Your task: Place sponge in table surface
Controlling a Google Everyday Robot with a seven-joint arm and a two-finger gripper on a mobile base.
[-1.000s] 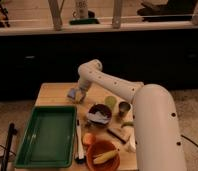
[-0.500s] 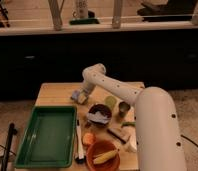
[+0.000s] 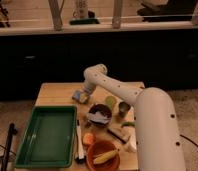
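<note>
The blue-grey sponge (image 3: 78,95) is at the far middle of the light tan wooden table surface (image 3: 54,94), low over it or just touching it; I cannot tell which. My gripper (image 3: 83,94) is at the sponge's right side and looks shut on it. The white arm reaches to it from the lower right, over the cups and bowls.
A green plastic tray (image 3: 47,135) lies on the left front of the table. Right of the sponge are a dark bowl (image 3: 99,114), a green cup (image 3: 110,101) and a small cup (image 3: 123,108). In front are an orange bowl with a banana (image 3: 104,154) and a tan-and-dark block (image 3: 119,134).
The arm and the sponge have shifted a little to the right and slightly lower over the table's far part.
</note>
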